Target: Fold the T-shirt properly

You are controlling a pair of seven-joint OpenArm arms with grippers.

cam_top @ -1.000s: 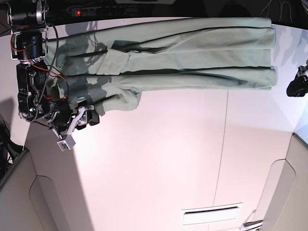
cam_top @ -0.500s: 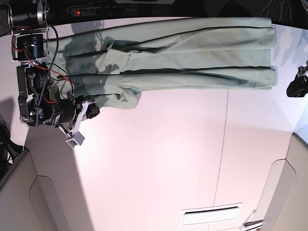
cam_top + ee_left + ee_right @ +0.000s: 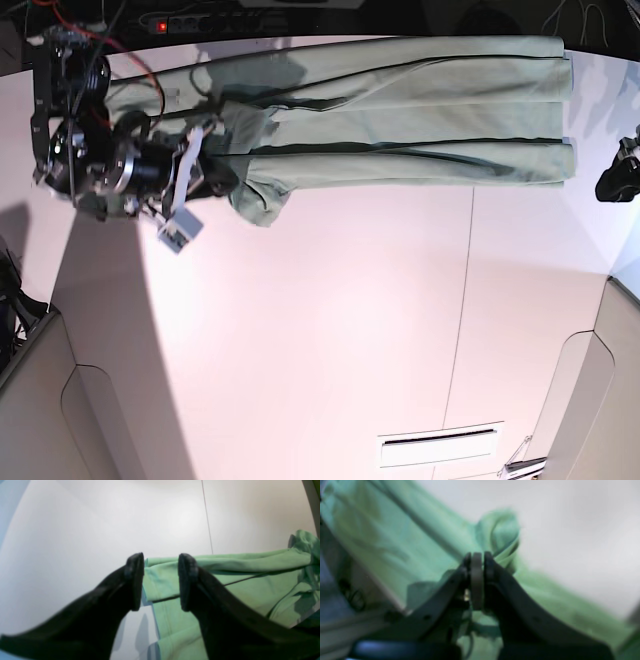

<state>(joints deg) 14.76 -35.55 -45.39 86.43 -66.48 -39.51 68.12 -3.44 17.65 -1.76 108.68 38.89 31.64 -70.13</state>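
Scanning views in turn, one per line:
Left wrist view, left gripper (image 3: 160, 580): released, black fingers (image 3: 135, 580) standing apart, nothing between them, hanging above the hem corner.
Left wrist view, T-shirt (image 3: 250, 585): green, lying on the white counter (image 3: 87, 530), folded edge with a dark seam line running to the right, bunched lump at far right.
Right wrist view, right gripper (image 3: 477, 580): clenched, fingertips pressed together, blurred; cloth pinched between the tips.
Right wrist view, T-shirt (image 3: 395, 542): spread behind and below the gripper, a raised fold of cloth just beyond the tips, pale counter (image 3: 582, 530) to the right.
Base view, T-shirt (image 3: 420, 110): folded into a long band across the top of the counter (image 3: 330, 330), dark seam lines along its length, sleeve end crumpled at the left.
Base view, right gripper (image 3: 222, 178): at the crumpled left end, over the cloth.
Base view, left gripper (image 3: 618, 178): at the right edge, just beside the hem end, apart from it.
Base view, slot (image 3: 440, 447): pale rectangle low on the counter, well apart from the shirt.
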